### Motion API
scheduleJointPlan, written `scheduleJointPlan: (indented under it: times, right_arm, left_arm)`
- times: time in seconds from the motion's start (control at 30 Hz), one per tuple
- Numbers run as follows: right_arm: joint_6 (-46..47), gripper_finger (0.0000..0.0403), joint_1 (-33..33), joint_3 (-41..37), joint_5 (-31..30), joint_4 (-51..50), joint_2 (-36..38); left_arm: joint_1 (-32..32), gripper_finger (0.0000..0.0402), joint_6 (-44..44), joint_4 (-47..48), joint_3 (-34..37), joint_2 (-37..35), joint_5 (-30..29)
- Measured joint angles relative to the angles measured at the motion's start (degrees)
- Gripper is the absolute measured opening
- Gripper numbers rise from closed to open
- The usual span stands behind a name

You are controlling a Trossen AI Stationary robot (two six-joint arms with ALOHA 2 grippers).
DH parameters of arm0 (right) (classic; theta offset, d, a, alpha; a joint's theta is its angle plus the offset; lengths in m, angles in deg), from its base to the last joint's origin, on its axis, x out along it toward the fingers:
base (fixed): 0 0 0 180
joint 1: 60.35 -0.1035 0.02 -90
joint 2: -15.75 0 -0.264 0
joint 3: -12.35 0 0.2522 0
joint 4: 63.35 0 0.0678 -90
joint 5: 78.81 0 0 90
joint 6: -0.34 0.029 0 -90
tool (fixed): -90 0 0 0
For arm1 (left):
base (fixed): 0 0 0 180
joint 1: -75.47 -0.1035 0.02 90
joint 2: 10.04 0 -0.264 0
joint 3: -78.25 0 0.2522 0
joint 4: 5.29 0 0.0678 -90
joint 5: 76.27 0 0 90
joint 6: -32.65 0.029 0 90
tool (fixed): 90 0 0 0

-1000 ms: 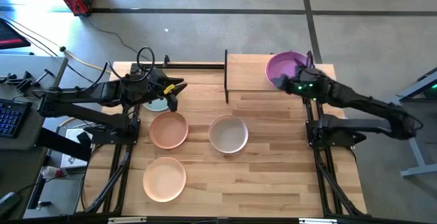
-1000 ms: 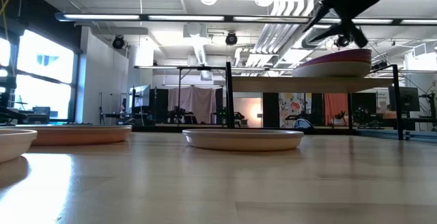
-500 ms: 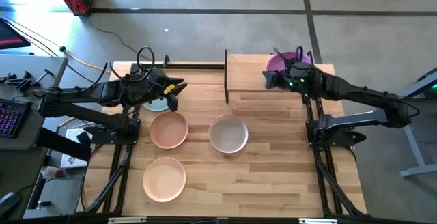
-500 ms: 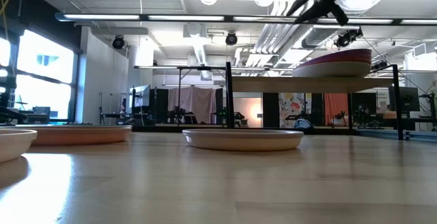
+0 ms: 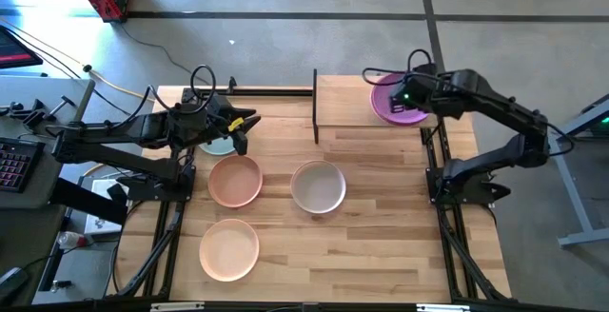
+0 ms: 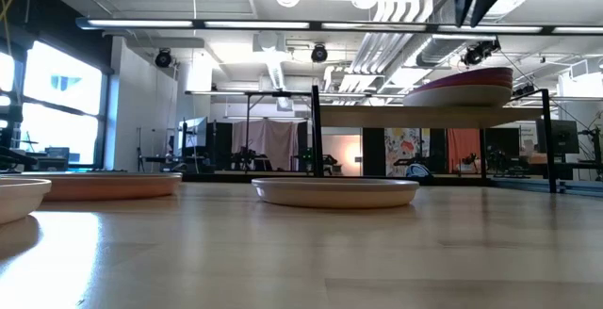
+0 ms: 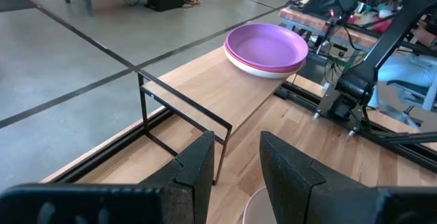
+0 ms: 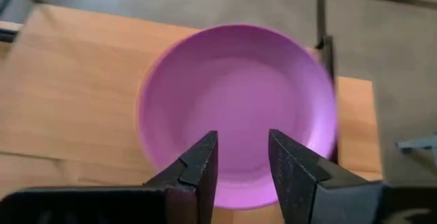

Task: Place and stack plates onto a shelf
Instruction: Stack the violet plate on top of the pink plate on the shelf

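Note:
The purple plate lies on top of a whitish plate at the right end of the light-wood shelf; in the low view the stack rests on the shelf board. My right gripper hangs open above the purple plate, pointing down and clear of it. My left gripper waits open over the table's far left part, above a pale plate that the arm mostly hides. A terracotta plate, an off-white plate and a pale peach plate lie on the tabletop.
A black post stands at the shelf's left end. The shelf's left half is bare wood. The right arm's base sits at the table's right edge. Beyond the table's far edge is grey floor.
My right gripper has risen from the purple plate's rim up to the top of the low view, moved a little toward the far edge and turned until it points down. The purple plate has stayed on the stack on the shelf.

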Motion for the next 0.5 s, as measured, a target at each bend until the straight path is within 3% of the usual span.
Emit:
scheduleJointPlan:
  times: [0.33,0.5]
  right_arm:
    - [-4.16,0.0110,9.91,-7.27,5.89,0.17,-0.16]
    - [-8.32,0.0110,14.41,-11.08,9.52,5.75,-0.14]
  left_arm:
    - [0.00,0.0108,0.01,0.05,0.00,0.00,0.00]
    - [0.00,0.0108,0.00,0.05,0.00,0.00,0.00]
